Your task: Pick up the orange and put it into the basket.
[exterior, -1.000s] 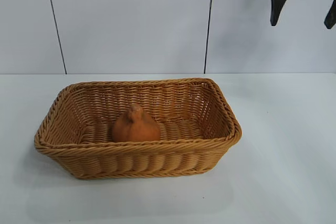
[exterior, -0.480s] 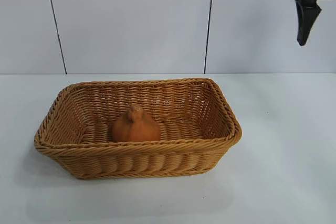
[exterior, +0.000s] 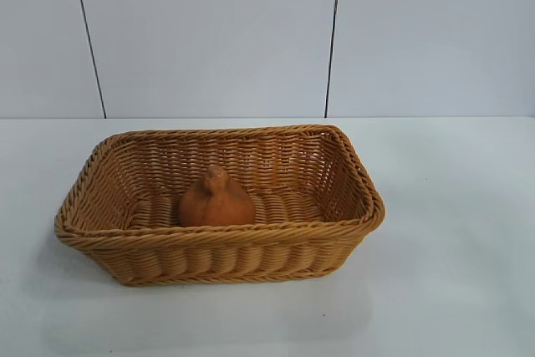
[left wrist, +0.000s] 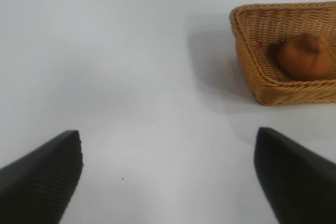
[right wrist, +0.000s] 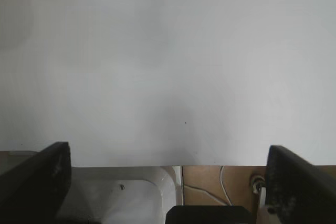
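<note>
The orange (exterior: 216, 201) lies inside the wicker basket (exterior: 351, 165) on the white table, towards its front wall. Both show in the left wrist view too: the orange (left wrist: 304, 56) in the basket (left wrist: 247, 51). No gripper shows in the exterior view. My left gripper (left wrist: 168, 177) is open and empty over bare table, well away from the basket. My right gripper (right wrist: 168, 182) is open and empty, over the table's edge, with neither the basket nor the orange in its view.
The white table (exterior: 451, 273) surrounds the basket. A white tiled wall (exterior: 209, 31) stands behind. In the right wrist view the table edge (right wrist: 157, 164) shows, with a white moulded part (right wrist: 126, 198) and cables (right wrist: 210, 192) below it.
The right gripper, seen at the upper right of the exterior view, has moved right and slightly down, out of that view. The orange and basket have not moved.
</note>
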Tool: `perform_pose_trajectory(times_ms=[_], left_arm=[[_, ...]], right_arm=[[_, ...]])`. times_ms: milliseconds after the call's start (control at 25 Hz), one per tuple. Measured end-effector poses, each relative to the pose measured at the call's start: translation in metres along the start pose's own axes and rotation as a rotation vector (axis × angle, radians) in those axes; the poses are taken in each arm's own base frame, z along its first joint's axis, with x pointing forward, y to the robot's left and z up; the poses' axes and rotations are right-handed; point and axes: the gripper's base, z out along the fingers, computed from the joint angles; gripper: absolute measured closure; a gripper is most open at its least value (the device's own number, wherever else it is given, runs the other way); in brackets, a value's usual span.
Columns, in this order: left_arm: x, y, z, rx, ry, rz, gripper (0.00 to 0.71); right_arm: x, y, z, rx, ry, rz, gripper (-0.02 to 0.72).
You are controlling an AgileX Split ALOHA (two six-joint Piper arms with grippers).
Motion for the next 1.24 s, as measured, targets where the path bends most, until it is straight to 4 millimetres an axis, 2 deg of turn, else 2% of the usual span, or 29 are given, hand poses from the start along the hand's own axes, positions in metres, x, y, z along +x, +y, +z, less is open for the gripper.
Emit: perform_pose_trajectory(times_ms=[280,520,720,840,1240], left_arm=[[0.0,0.0,0.0,0.0,0.0,0.0,0.076],[0.0,0.0,0.0,0.0,0.0,0.0,0.076],[0.0,-0.001,0.0,0.006,-0.001,-0.003,0.076],[0.0,-0.001,0.0,0.006,-0.001,-0.003,0.076],[0.0,-0.001,0.0,0.006,-0.001,-0.003,0.076]], right_arm=[[0.071,-0.004,-0.004,-0.01,-0.269,-0.007,0.01],[0.108,-0.006,-0.032,-0.019,-0.569,-0.017,0.01],[0.13,-0.007,-0.042,-0.021,-0.724,-0.022,0.01],[0.151,-0.008,-0.049,-0.026,-0.868,-0.026,0.01],[0.157,-0.009,-0.05,-0.027,-0.906,-0.027,0.01]])
